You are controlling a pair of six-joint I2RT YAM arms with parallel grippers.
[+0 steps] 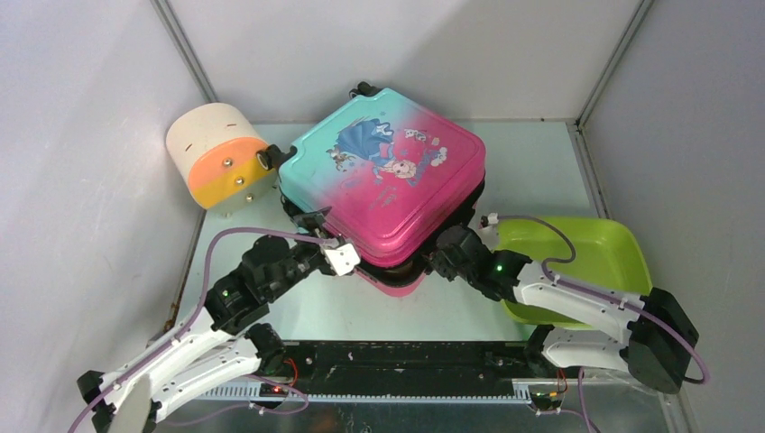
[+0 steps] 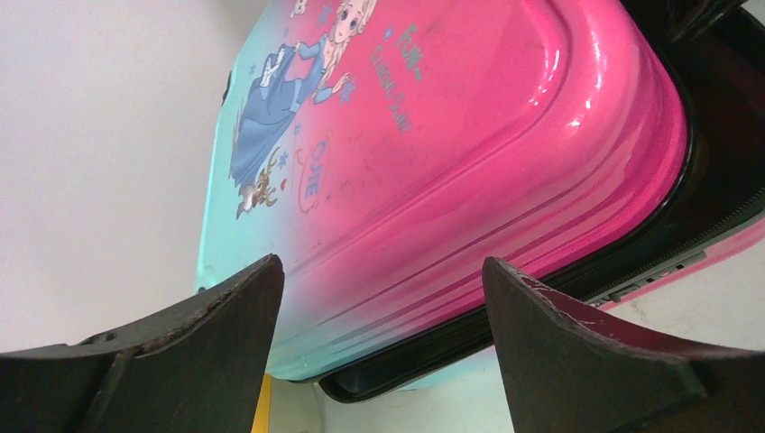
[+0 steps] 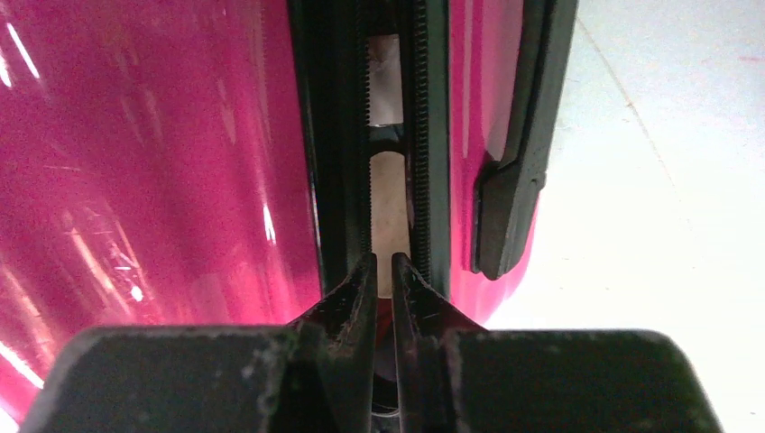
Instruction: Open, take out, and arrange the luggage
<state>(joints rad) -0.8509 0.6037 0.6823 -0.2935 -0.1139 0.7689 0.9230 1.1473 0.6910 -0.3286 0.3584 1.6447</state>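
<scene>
The luggage [image 1: 388, 171] lies flat mid-table, its pink-to-teal lid with the princess print facing up and raised a little from the lower shell along the near edge. My left gripper [image 1: 325, 239] is open at the near left edge. In the left wrist view its fingers [image 2: 225, 334] frame the lid's rim [image 2: 433, 135] and the dark gap beneath, holding nothing. My right gripper [image 1: 435, 257] is shut at the near right edge. In the right wrist view its tips [image 3: 383, 271] point into the slot between the zipper rows [image 3: 390, 180] of the pink shell [image 3: 162, 162].
A cream-and-orange cylinder [image 1: 221, 153] lies at the back left, against the luggage's left corner. A lime-green tub [image 1: 586, 262] sits at the right, under the right arm. Grey walls close in the table on three sides. A black foot [image 3: 510, 198] sticks out of the shell.
</scene>
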